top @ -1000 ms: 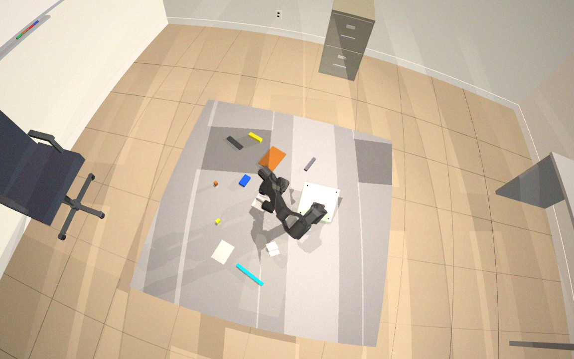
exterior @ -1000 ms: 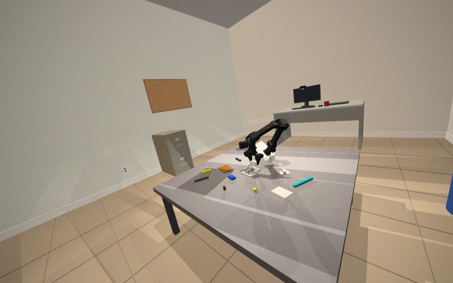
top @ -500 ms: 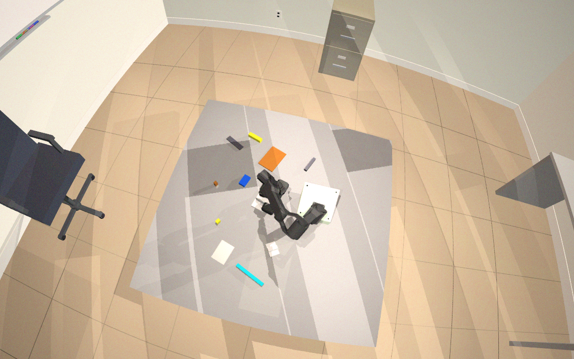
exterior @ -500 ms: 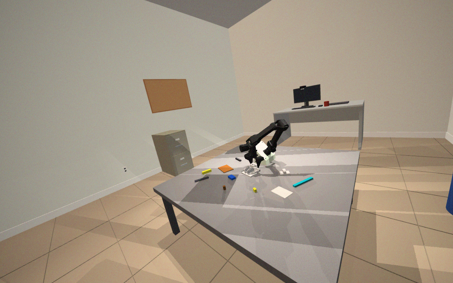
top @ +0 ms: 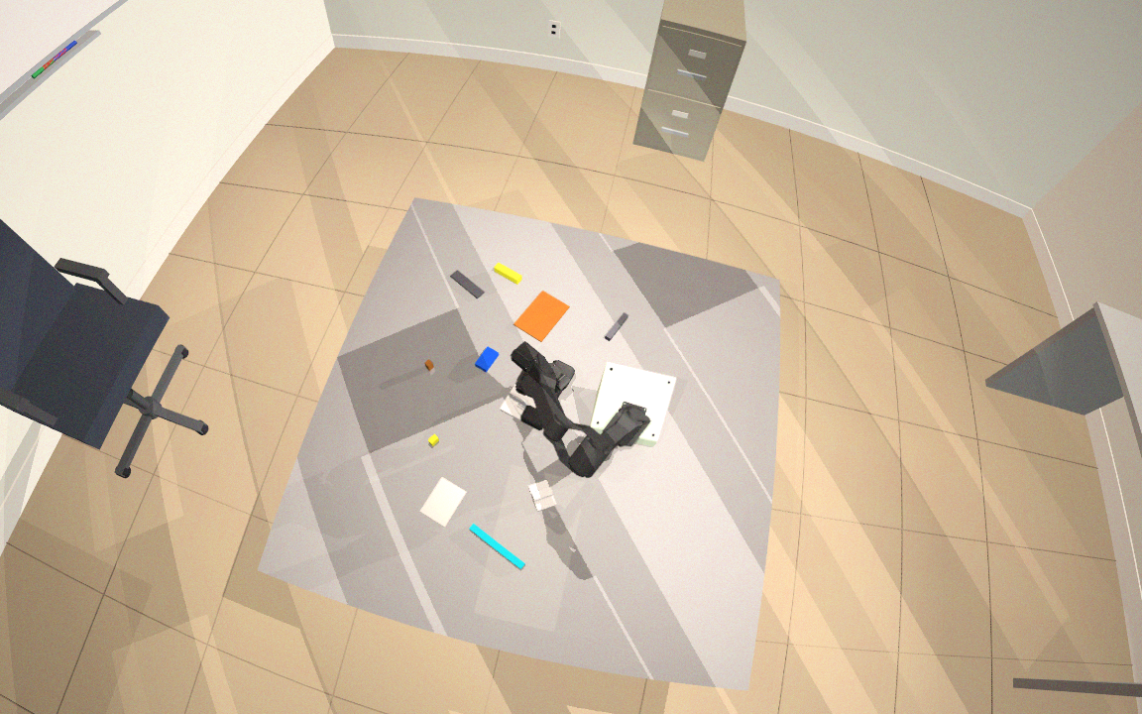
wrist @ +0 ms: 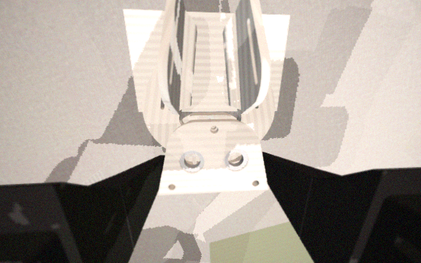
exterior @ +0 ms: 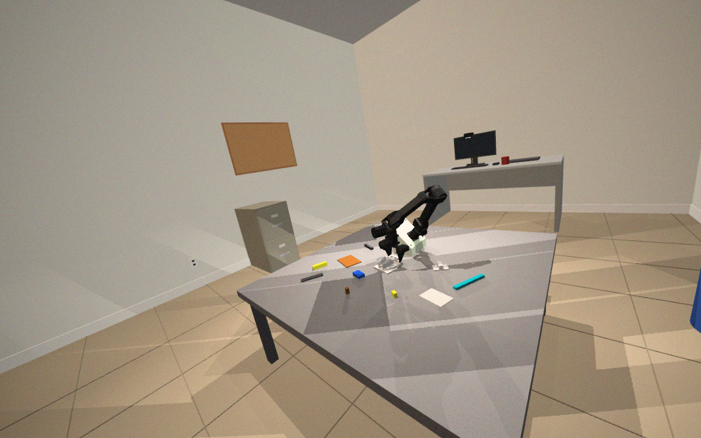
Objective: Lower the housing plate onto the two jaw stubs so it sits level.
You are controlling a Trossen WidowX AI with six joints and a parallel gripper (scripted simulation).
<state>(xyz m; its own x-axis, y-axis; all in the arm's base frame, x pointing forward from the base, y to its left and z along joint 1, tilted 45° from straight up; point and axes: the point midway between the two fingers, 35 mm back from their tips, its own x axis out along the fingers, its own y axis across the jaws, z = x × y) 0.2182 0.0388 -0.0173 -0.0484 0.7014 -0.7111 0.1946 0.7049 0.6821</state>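
My gripper [exterior: 392, 255] [wrist: 212, 158] is shut on the housing plate [wrist: 214, 179], a pale plate with a rounded far end. The white fixture base [top: 511, 406] [exterior: 387, 268] [wrist: 133, 34] lies beneath and beyond it. Two upright curved jaws, the left jaw [wrist: 165, 78] and the right jaw [wrist: 264, 78], stand on the base. In the wrist view, the left stub [wrist: 194, 159] and the right stub [wrist: 235, 157] show within the plate's two ringed holes, a little off centre. The contact below the plate is hidden, so I cannot tell whether it is seated.
An orange plate [top: 542, 315] [exterior: 349, 260] and a blue block [top: 486, 358] [exterior: 358, 274] lie near the fixture. A white box [top: 637, 391] is by the arm's base. A small white part [top: 541, 495] [exterior: 440, 266] and a cyan bar [top: 496, 545] [exterior: 469, 281] lie on the other side.
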